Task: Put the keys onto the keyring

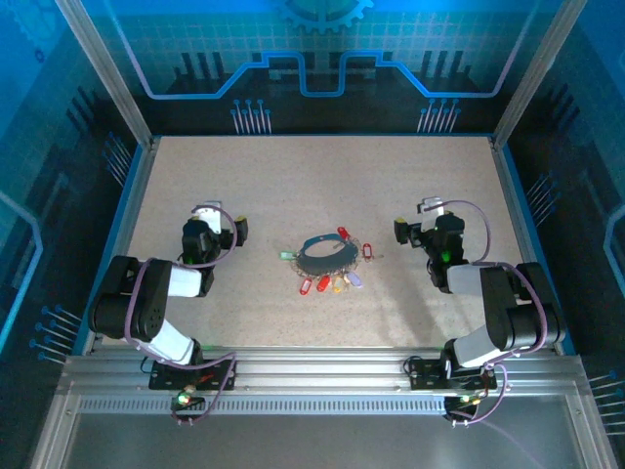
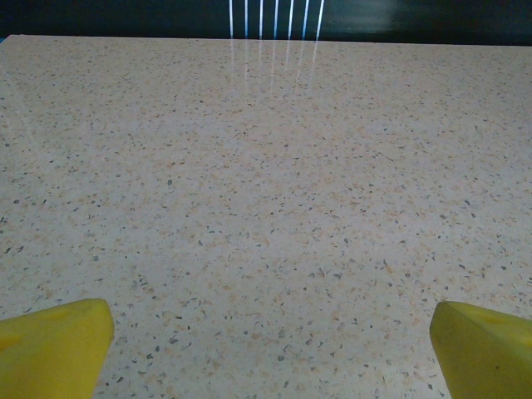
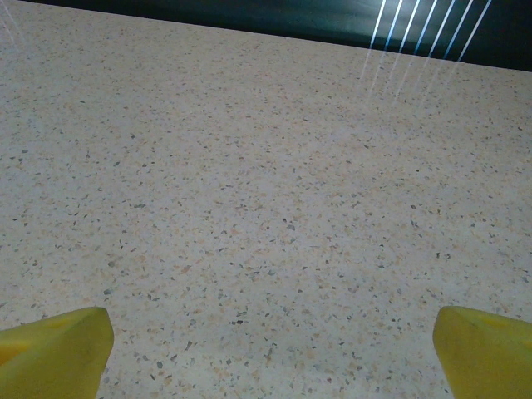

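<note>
Keyring (image 1: 327, 256) and tagged keys (image 1: 339, 283) lie mid-worktop (image 1: 293, 176). Left gripper (image 1: 223, 217) and right gripper (image 1: 415, 217) flank them, fingers spread apart, holding nothing.

We see the keyring (image 1: 322, 262), a broad dark band loop, lying flat mid-table. The keys (image 1: 332, 283) are tiny and clustered round it, each with an oblong tag. Red, orange, yellow and purple sit in a row just off its near edge, two reds at its far right, one green at its left. We can't tell if they're threaded on.
</note>
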Robot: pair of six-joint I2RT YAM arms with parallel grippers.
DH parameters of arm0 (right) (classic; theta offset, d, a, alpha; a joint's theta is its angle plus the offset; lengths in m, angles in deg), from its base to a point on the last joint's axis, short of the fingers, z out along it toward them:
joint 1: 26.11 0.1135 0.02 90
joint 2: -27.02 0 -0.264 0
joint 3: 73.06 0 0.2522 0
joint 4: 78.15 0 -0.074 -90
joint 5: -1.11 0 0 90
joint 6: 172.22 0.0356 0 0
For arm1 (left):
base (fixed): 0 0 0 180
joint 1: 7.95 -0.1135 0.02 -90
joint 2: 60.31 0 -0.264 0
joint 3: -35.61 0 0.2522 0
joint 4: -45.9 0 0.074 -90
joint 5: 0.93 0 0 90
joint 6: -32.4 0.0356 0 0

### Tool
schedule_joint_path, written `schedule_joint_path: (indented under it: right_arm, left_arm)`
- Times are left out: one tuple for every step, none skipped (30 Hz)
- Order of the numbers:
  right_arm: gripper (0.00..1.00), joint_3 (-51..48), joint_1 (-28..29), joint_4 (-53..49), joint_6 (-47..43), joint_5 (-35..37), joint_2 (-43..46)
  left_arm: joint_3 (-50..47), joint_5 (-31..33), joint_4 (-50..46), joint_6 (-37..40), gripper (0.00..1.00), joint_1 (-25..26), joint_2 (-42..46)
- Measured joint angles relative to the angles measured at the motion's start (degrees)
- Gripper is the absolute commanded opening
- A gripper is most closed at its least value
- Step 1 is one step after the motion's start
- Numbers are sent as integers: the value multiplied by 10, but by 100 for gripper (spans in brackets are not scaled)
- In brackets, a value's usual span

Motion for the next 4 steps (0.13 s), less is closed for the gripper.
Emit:
schedule_joint_path:
  right_arm:
    - [100, 0, 0, 0, 0, 0, 0]
    - [100, 0, 0, -1, 0, 0, 0]
    - [100, 0, 0, -1, 0, 0, 0]
    - [100, 0, 0, -1, 0, -1, 0]
  left_arm:
    - [0, 0, 0, 0, 99, 0, 0]
    - [0, 0, 0, 0, 99, 0, 0]
    - [0, 0, 0, 0, 99, 0, 0]
    - [0, 0, 0, 0, 99, 0, 0]
